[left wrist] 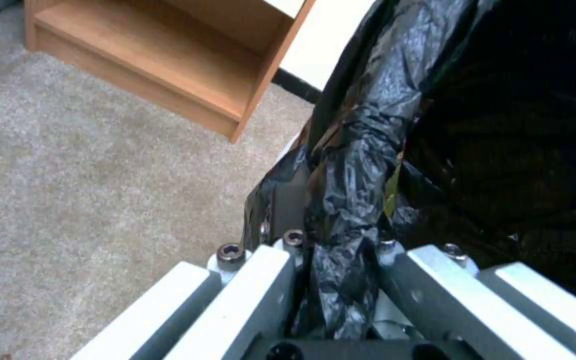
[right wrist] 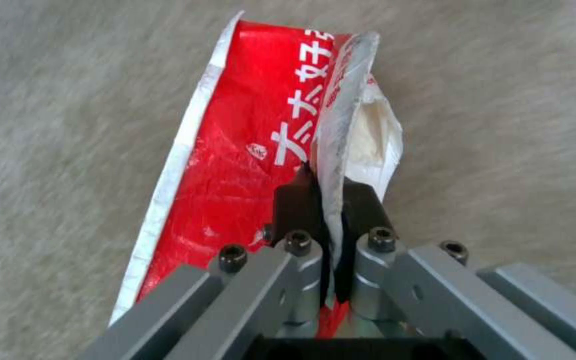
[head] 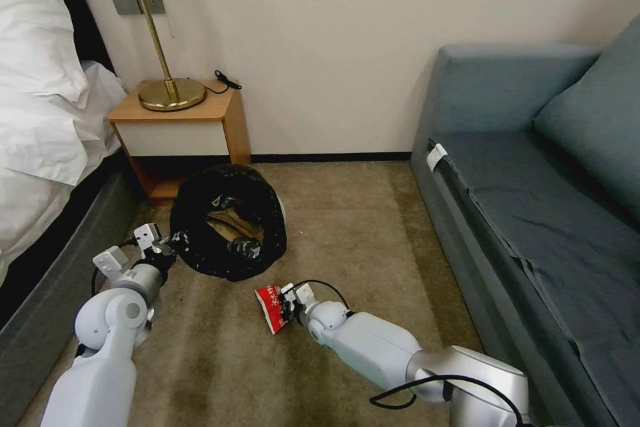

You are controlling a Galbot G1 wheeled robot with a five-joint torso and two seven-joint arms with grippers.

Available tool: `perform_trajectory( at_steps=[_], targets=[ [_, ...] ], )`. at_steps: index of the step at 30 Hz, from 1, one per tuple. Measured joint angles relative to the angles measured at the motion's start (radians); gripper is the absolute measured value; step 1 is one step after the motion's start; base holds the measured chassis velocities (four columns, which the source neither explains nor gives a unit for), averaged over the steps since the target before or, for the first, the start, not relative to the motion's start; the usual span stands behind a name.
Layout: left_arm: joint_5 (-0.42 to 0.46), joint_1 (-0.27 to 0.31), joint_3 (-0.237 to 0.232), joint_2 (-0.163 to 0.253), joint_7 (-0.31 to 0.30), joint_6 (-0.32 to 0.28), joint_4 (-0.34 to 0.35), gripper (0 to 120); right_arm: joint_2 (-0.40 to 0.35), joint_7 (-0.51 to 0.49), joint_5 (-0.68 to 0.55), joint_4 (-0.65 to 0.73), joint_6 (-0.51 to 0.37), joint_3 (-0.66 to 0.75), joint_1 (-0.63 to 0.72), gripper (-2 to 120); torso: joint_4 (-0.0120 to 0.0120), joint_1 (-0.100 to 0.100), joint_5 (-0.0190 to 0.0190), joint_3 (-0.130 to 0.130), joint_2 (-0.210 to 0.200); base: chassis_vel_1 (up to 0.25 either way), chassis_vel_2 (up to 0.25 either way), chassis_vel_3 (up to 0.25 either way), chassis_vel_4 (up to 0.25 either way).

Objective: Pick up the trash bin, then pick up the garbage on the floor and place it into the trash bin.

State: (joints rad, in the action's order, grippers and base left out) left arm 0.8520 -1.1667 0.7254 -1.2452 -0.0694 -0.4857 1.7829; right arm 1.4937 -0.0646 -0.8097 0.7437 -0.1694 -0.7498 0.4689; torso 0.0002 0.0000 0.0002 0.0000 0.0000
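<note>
Right hand (right wrist: pixel 325 200) clamped on red-and-white wrapper (right wrist: pixel 235 165) with white Chinese characters; left hand (left wrist: pixel 341 240) pinching trash bin (head: pixel 227 220) bag rim.

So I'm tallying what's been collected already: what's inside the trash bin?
Inside the trash bin, held tilted by the left gripper, lie tan crumpled paper and a small clear bottle. Black bag folds hide anything deeper. The right gripper holds the red-and-white wrapper outside.

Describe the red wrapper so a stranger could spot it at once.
Start at the grey sofa and look to the carpet beside it. In front of the black-bagged trash bin, the right gripper pinches the red-and-white wrapper. It is the brightest red thing, printed with white characters.
</note>
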Motion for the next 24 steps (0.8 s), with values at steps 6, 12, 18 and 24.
perform_trajectory(
  at_steps=[6,12,18,24],
  targets=[
    [-0.005,0.010,-0.011,0.007,-0.002,0.000,-0.031,0,-0.107,-0.084,-0.018,0.139,-0.022,0.019,-0.006,0,-0.0002,0.000,0.0001,0.000,0.000,0.000,0.000,0.000,0.000],
    [-0.020,0.026,-0.026,0.016,-0.010,-0.001,-0.064,0,-0.202,-0.149,0.018,0.229,-0.036,0.069,0.004,0,-0.0002,0.000,0.0000,0.000,0.000,0.000,0.000,0.000,0.000],
    [-0.043,0.050,-0.042,0.030,-0.038,-0.011,-0.088,0,-0.271,-0.178,0.125,0.229,-0.016,0.172,0.024,0,-0.0004,0.000,0.0002,0.000,0.000,0.000,0.000,0.000,0.000],
    [-0.080,0.074,-0.067,0.033,-0.055,-0.013,-0.143,0,-0.310,-0.186,0.251,0.227,0.045,0.320,0.025,0,-0.0003,0.000,0.0001,0.000,0.000,0.000,0.000,0.000,0.000]
  ],
)
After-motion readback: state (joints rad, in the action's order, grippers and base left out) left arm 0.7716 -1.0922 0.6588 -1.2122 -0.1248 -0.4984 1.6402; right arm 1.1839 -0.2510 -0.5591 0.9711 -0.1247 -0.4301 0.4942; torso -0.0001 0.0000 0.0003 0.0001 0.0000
